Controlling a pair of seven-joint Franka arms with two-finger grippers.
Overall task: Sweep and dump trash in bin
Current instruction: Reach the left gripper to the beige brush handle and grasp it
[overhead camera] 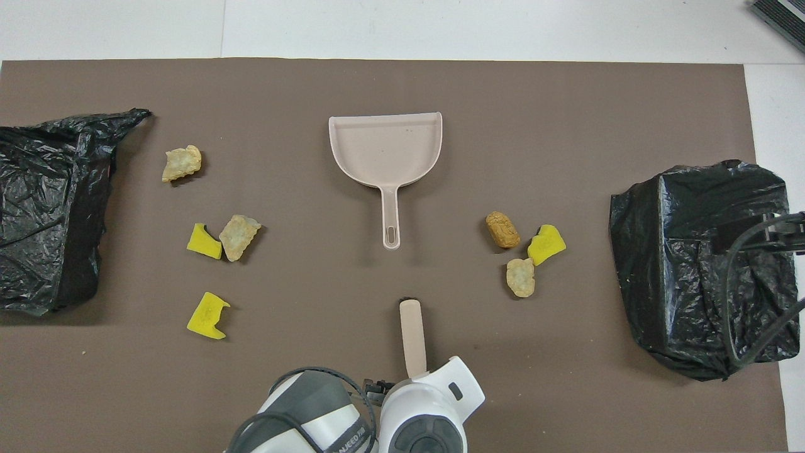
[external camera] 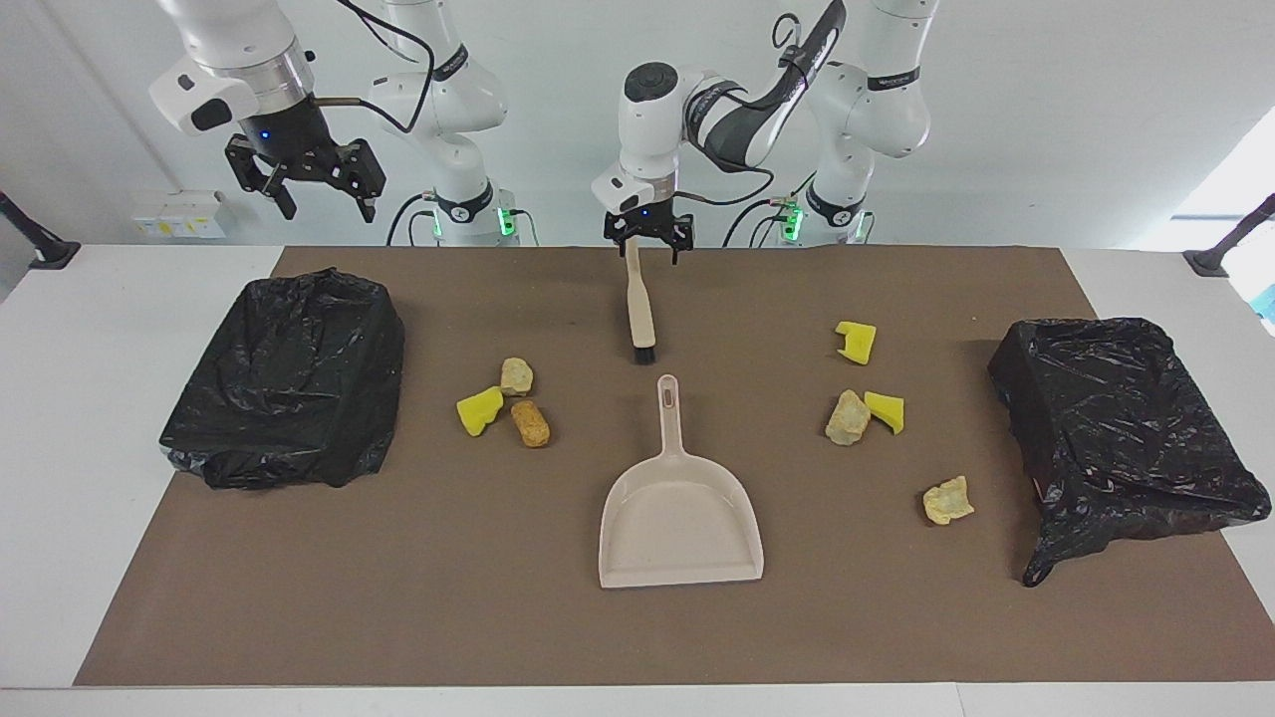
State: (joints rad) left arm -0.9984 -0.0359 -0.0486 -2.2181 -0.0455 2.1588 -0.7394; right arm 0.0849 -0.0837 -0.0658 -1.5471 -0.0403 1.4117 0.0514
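Observation:
My left gripper [external camera: 647,237] is open above a beige brush [external camera: 639,304]. The brush lies with its black bristles at the mat, nearer to the robots than the beige dustpan [external camera: 680,508]. In the overhead view the brush handle [overhead camera: 412,336] shows in front of my left wrist. Trash lies in two groups. Toward the right arm's end are a yellow sponge piece [external camera: 479,410], a beige lump [external camera: 516,375] and a tan-brown lump [external camera: 531,422]. Toward the left arm's end are yellow pieces [external camera: 857,341] [external camera: 886,410] and beige lumps [external camera: 848,417] [external camera: 948,499]. My right gripper [external camera: 324,204] waits open, raised.
Two bins lined with black bags stand on the brown mat [external camera: 398,597]: one at the right arm's end [external camera: 289,378], one at the left arm's end [external camera: 1126,428]. The dustpan [overhead camera: 385,148] lies flat mid-table, handle pointing toward the robots.

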